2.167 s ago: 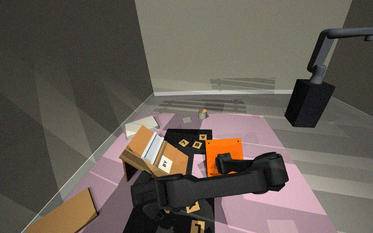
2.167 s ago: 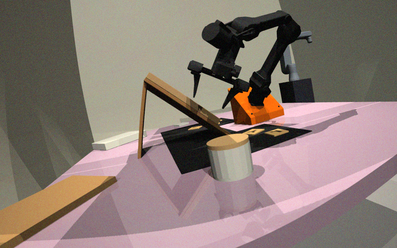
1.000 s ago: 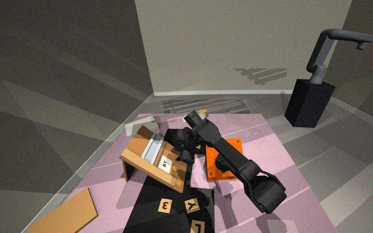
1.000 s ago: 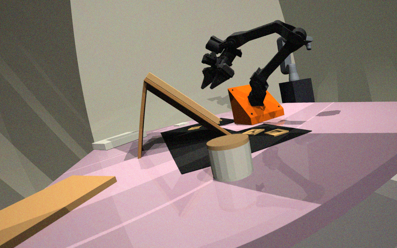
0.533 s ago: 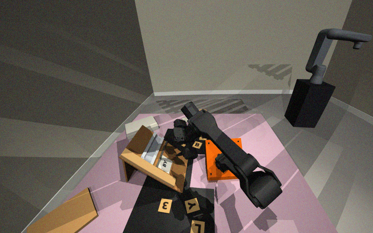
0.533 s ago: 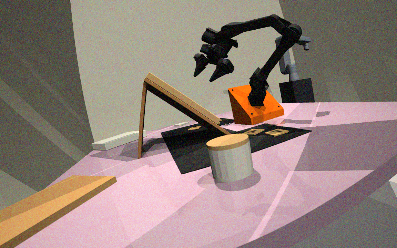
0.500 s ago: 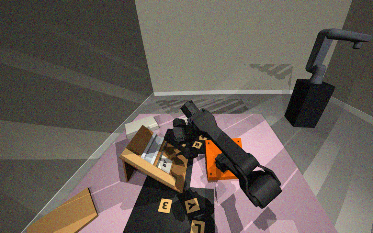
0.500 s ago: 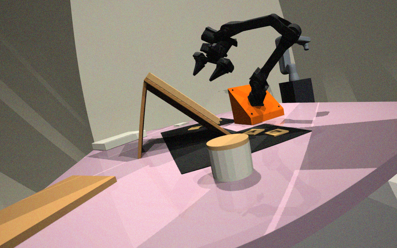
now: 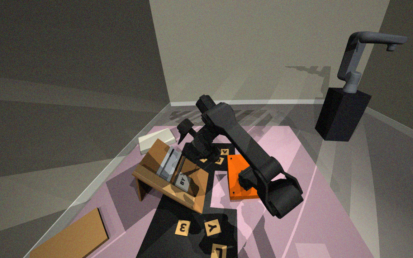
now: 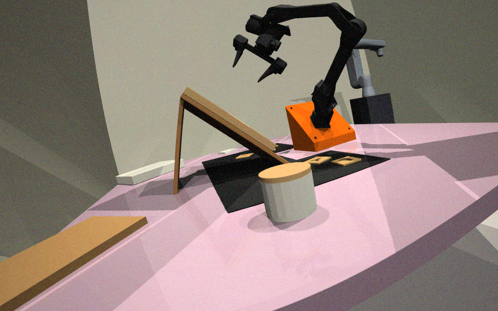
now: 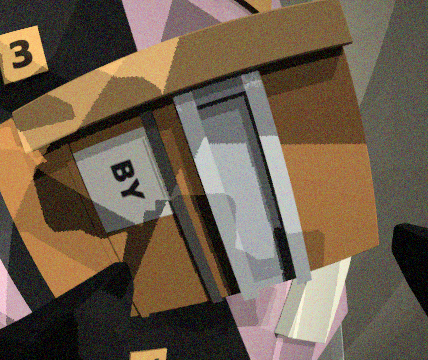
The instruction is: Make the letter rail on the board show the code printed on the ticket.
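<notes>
A slanted wooden board (image 9: 156,153) (image 10: 227,123) (image 11: 324,190) carries the grey letter rail (image 9: 169,165) (image 11: 280,175). No tile shows in the rail. The ticket (image 9: 183,182) (image 11: 126,180) beside it reads BY. My gripper (image 10: 246,74) (image 11: 268,260) is open and empty, high above the board. Tile 3 (image 9: 182,227) (image 11: 21,55), tile Y (image 9: 212,227) and tile L (image 9: 218,251) lie in front of the board. Tile A (image 9: 224,151) and tile B (image 9: 219,160) lie beyond it; another tile (image 9: 203,159) there is partly hidden by the arm.
The tiles lie on a black mat (image 9: 160,224) (image 10: 235,189). The arm's orange base (image 9: 233,179) (image 10: 301,135) stands beside it. A lidded jar (image 10: 289,197), a wooden slab (image 9: 73,234) (image 10: 61,247) and a pale block (image 9: 156,141) (image 10: 146,172) (image 11: 316,305) stand around the board.
</notes>
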You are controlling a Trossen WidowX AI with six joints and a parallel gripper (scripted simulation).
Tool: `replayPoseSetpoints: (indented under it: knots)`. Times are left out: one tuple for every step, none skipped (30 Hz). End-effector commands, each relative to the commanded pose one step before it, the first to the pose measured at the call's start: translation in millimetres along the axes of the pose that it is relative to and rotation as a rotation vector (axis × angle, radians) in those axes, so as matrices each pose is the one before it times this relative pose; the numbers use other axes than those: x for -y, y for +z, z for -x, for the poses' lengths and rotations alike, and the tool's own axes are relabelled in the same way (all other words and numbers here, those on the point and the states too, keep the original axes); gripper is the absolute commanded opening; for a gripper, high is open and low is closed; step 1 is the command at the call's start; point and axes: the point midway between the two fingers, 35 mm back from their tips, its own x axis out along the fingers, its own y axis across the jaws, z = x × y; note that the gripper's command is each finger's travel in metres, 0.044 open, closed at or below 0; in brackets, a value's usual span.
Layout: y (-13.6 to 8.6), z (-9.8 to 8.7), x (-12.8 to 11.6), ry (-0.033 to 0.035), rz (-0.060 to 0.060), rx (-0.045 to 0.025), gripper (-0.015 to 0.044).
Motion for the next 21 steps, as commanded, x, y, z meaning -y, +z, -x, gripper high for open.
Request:
replayPoseSetpoints:
  knots:
    - [6.27,15.20,19.10,0.00077,0.3139,0.01849,0.0440]
    - [0.00,0.00,0.00,0.00000,0.0000,0.00000,0.0440]
    - [0.00,0.00,0.00,0.00000,0.0000,0.00000,0.0440]
    - [0.00,0.00,0.00,0.00000,0.0000,0.00000,0.0440]
    - [0.00,0.00,0.00,0.00000,0.0000,0.00000,0.0440]
    - [0.00,0.00,0.00,0.00000,0.0000,0.00000,0.0440]
    - [0.00,0.00,0.00,0.00000,0.0000,0.00000,0.0440]
    - [0.00,0.00,0.00,0.00000,0.0000,0.00000,0.0440]
    - [0.00,0.00,0.00,0.00000,0.0000,0.00000,0.0440]
    - [0.00,0.00,0.00,0.00000,0.0000,0.00000,0.0440]
    - [0.00,0.00,0.00,0.00000,0.0000,0.00000,0.0440]
    - [0.00,0.00,0.00,0.00000,0.0000,0.00000,0.0440]
    - [0.00,0.00,0.00,0.00000,0.0000,0.00000,0.0440]
    - [0.00,0.00,0.00,0.00000,0.0000,0.00000,0.0440]
    - [0.00,0.00,0.00,0.00000,0.0000,0.00000,0.0440]
    - [0.00,0.00,0.00,0.00000,0.0000,0.00000,0.0440]
    - [0.00,0.00,0.00,0.00000,0.0000,0.00000,0.0440]
    - [-1.67,0.71,-0.13,0.00017,0.0001,-0.00033,0.0440]
    - [-4.98,2.16,-0.44,0.00040,0.0002,-0.00080,0.0440]
    - [-8.25,3.70,-0.94,0.00029,0.0003,-0.00072,0.0440]
    - [-8.17,3.81,-1.20,-0.00023,0.0004,0.00001,0.0440]
